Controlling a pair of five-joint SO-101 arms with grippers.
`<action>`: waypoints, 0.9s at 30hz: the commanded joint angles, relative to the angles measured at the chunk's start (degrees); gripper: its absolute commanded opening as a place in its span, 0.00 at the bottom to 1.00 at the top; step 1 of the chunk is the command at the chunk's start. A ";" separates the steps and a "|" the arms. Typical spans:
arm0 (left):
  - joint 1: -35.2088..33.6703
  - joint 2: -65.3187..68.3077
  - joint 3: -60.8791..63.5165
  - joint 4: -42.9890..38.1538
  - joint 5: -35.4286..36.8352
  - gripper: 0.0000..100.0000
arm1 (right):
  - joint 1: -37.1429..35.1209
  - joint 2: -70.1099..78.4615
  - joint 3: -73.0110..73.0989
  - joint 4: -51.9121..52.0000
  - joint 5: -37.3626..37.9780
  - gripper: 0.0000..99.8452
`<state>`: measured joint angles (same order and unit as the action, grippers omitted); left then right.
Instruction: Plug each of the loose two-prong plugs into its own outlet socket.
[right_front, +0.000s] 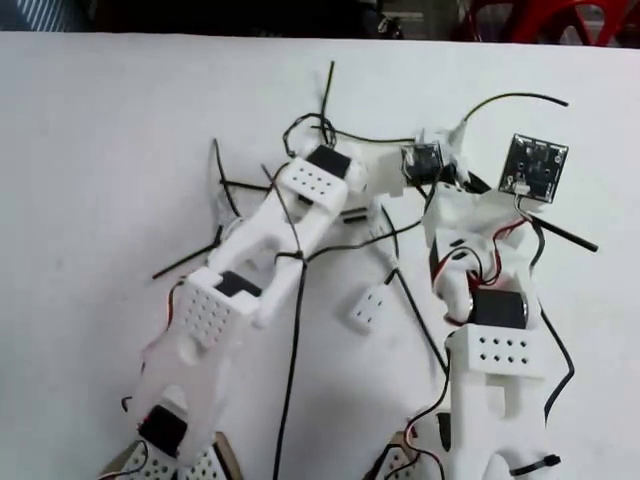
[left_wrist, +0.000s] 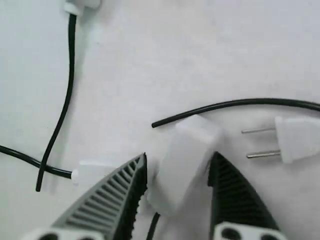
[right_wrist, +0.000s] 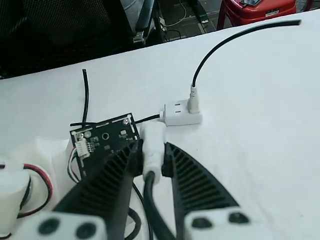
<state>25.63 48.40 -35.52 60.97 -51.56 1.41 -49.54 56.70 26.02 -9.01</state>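
The left gripper (left_wrist: 178, 159) has its two fingers open around a white socket block (left_wrist: 182, 145); the gray finger (left_wrist: 125, 185) is on one side and the black finger (left_wrist: 230, 190) is on the other. Just beside the block a loose plug (left_wrist: 295, 140) lies on the white table (left_wrist: 200, 50); its two metal prongs point at the block but do not touch it; a thin black wire (left_wrist: 235, 103) lies close behind the block.

The right gripper (right_wrist: 152, 150) squeezes a small white plug (right_wrist: 152, 140); its black cord (right_wrist: 149, 190) runs back between the fingers. A little past it sits a second socket (right_wrist: 175, 116) with a pushed-in plug (right_wrist: 194, 104) already in it. A dark little board (right_wrist: 105, 135) sits near this gripper. In the high view, a white piece with small holes (right_front: 370, 303) lies on the table between the two arms.
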 joint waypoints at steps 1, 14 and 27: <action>0.57 -1.19 -3.16 4.22 -0.44 0.09 | 0.40 -1.27 -0.70 -1.36 0.00 0.02; 1.98 -2.68 -11.16 29.36 7.74 0.02 | 0.66 -1.45 -0.70 -1.36 0.00 0.02; -2.15 -9.63 -21.27 41.67 22.33 0.02 | 0.66 -1.36 -0.70 -1.36 0.00 0.02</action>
<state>25.98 47.87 -56.26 101.93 -31.34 1.58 -49.98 56.79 25.49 -9.19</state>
